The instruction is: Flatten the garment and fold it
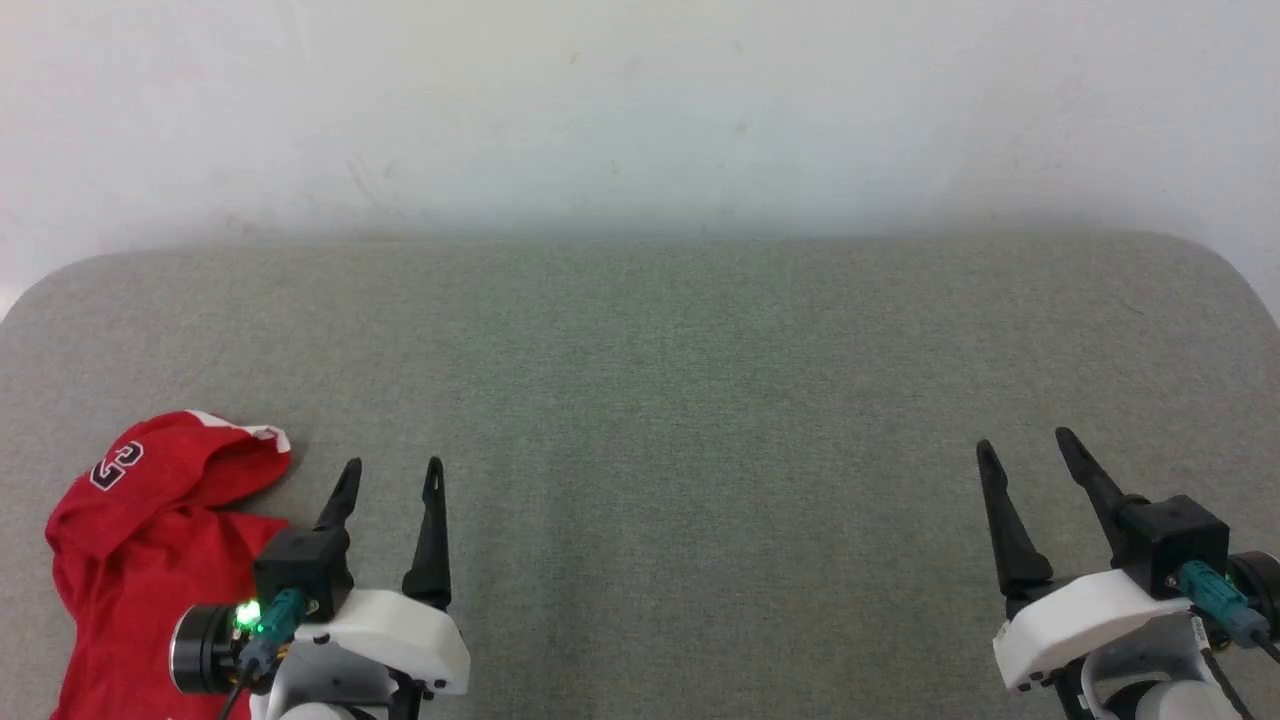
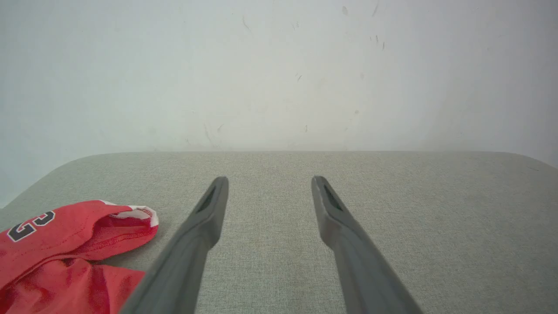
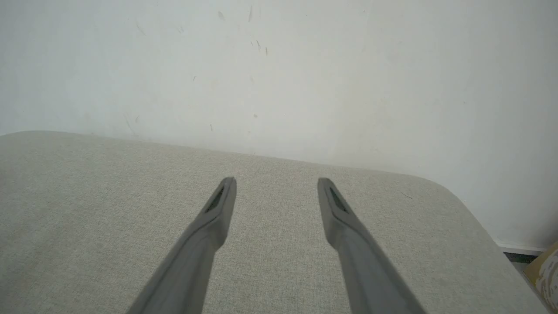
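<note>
The garment (image 1: pixel 140 540) lies crumpled at the near left of the grey cloth-covered table (image 1: pixel 640 380); it is bright red with a white band at one edge and a white-and-black number print. In the left wrist view the garment (image 2: pixel 65 257) sits at the lower left, beside and apart from the fingers. My left gripper (image 1: pixel 392 468) stands open just right of the garment, nothing between its fingers. My left gripper (image 2: pixel 269 181) points toward the wall. At the near right my right gripper (image 1: pixel 1025 443) is open and empty over bare table, and the right gripper (image 3: pixel 276 182) faces the wall, angled a little to the left.
A pale wall (image 1: pixel 640 110) rises directly behind the table's rounded far edge. Past the table's right corner a strip of floor and a tan box (image 3: pixel 545 270) show. Bare table surface spreads between the two grippers.
</note>
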